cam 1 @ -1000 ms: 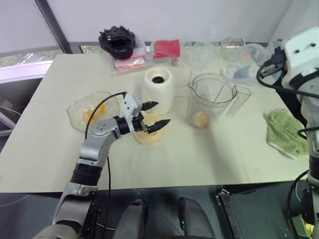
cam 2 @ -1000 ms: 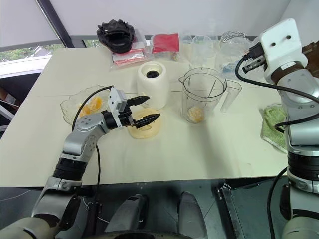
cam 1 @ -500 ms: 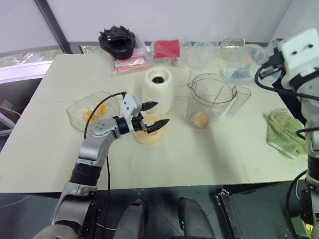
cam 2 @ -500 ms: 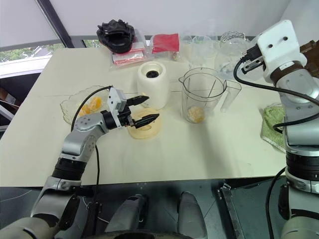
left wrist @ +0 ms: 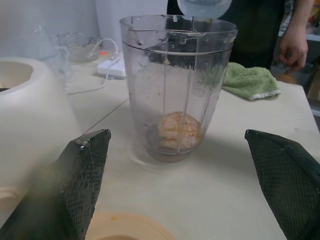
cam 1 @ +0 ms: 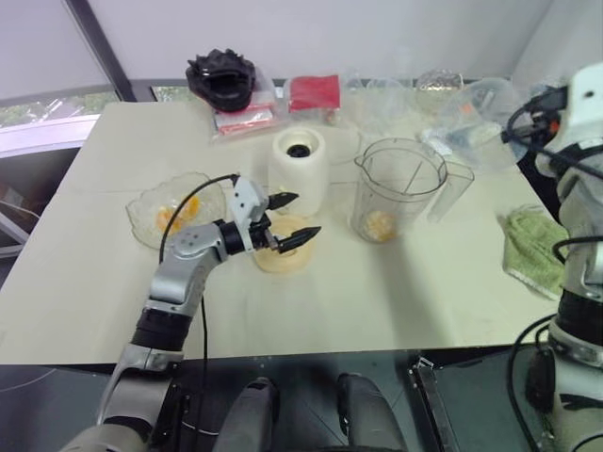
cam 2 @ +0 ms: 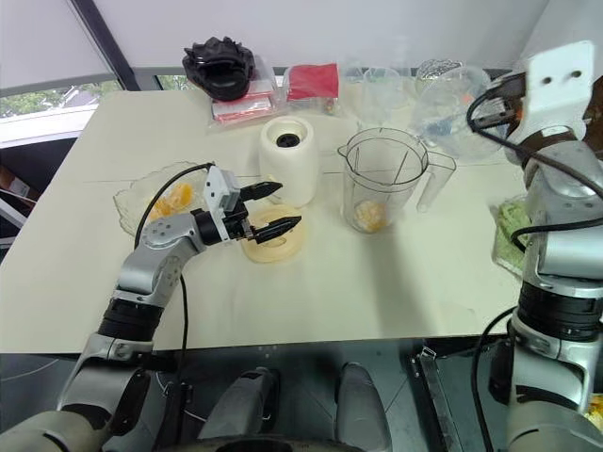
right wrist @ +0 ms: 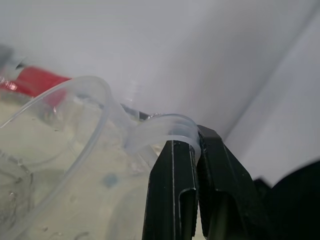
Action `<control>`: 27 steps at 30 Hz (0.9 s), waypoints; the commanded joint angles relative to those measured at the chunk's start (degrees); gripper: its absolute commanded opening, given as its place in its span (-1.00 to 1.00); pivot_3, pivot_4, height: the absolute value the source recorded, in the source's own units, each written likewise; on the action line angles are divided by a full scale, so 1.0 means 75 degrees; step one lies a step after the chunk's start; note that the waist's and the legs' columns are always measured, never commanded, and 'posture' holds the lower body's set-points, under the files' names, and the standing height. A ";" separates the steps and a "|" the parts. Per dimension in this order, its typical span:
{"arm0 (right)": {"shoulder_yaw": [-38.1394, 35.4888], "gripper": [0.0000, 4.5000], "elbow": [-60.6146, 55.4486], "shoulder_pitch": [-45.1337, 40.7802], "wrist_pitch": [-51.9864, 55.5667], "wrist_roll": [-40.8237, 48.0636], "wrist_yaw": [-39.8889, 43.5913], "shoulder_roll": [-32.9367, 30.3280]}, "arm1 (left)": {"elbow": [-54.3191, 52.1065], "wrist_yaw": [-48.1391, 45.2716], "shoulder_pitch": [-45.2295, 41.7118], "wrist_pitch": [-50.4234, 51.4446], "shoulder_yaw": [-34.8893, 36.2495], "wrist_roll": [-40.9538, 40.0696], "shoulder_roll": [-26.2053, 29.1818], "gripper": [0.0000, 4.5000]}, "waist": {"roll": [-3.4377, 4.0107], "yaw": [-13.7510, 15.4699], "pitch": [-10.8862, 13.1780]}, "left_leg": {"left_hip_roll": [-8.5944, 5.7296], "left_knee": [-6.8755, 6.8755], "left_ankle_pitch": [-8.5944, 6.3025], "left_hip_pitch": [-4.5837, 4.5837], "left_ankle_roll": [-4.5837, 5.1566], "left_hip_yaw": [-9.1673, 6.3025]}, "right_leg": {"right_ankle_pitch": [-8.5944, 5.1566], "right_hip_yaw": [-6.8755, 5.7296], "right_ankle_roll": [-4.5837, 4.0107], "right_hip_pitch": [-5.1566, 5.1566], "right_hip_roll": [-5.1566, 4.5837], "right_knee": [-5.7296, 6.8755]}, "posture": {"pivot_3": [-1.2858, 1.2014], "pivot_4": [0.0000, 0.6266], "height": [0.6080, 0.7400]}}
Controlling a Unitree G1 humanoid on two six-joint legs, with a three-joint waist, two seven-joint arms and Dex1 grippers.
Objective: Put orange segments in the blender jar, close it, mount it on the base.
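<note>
Left gripper [cam 1: 291, 218] hanging with jaws wide apart over the cream lid [cam 1: 282, 256], right gripper [right wrist: 196, 150] pinching the clear jug [cam 2: 450, 105] by its handle, orange segments [left wrist: 176, 131] sitting in the blender jar [cam 1: 397, 191].

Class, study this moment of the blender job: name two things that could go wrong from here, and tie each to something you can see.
1. The right hand pinches only the thin handle of a clear plastic jug held above the table; it could slip or swing and knock the blender jar.
2. The open left hand hovers over the cream lid, close to the base; a careless reach might bump the base.
</note>
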 commanded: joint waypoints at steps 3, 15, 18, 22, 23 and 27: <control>-0.1304 -0.98 -0.0692 -0.0589 0.0987 0.0670 -0.0741 0.0508 | -0.0188 -0.0046 -0.0142 -0.0105 -0.0007 0.0015 0.0096 1.00 | 0.0001 0.0004 0.0000 | 0.0000 0.0000 0.0000 0.0000 0.0000 -0.0001 | 0.0000 0.0000 0.0000 0.0000 0.0000 0.0001 | 0.03 -0.52 1.00; -0.3433 -0.98 -0.1115 0.0434 0.0798 0.1352 -0.1757 0.1667 | -0.0351 -0.0147 -0.0092 0.0108 -0.0050 -0.0066 0.0284 1.00 | -0.0003 0.0000 -0.0007 | 0.0000 -0.0003 0.0000 0.0001 0.0001 -0.0001 | 0.0000 -0.0001 0.0000 0.0000 0.0000 0.0007 | 0.03 -0.52 1.00; -0.3612 -0.98 -0.1109 0.0876 0.0230 0.1472 -0.1967 0.2173 | -0.0454 -0.0184 -0.0073 0.0221 -0.0071 -0.0083 0.0366 1.00 | 0.0008 -0.0039 -0.0007 | 0.0000 -0.0002 0.0000 0.0005 0.0002 0.0003 | 0.0001 0.0002 0.0001 0.0000 0.0001 0.0013 | 0.03 -0.52 1.00; -0.3572 -0.98 -0.0892 0.1447 -0.0595 0.1522 -0.2130 0.2794 | -0.0577 -0.0242 -0.0057 0.0378 -0.0054 -0.0106 0.0499 1.00 | 0.0041 -0.0062 -0.0006 | 0.0001 0.0000 0.0000 0.0016 0.0002 0.0013 | 0.0001 0.0010 -0.0001 -0.0002 0.0001 0.0027 | 0.03 -0.52 1.00; -0.3543 -0.98 -0.0845 0.1551 -0.0759 0.1534 -0.2171 0.2895 | -0.0596 -0.0254 -0.0050 0.0401 -0.0045 -0.0112 0.0528 1.00 | 0.0042 -0.0060 -0.0007 | 0.0003 -0.0001 0.0000 0.0018 0.0002 0.0012 | 0.0001 0.0009 -0.0001 -0.0002 0.0003 0.0030 | 0.03 -0.52 1.00; -0.3513 -0.98 -0.0147 0.2206 -0.1993 0.1702 -0.2125 0.3604 | -0.0754 -0.0261 0.0007 0.0516 -0.0001 -0.0136 0.0656 1.00 | 0.0041 -0.0056 -0.0008 | 0.0005 0.0000 0.0000 0.0019 0.0002 0.0010 | 0.0001 0.0009 -0.0002 -0.0001 0.0006 0.0033 | 0.03 -0.52 1.00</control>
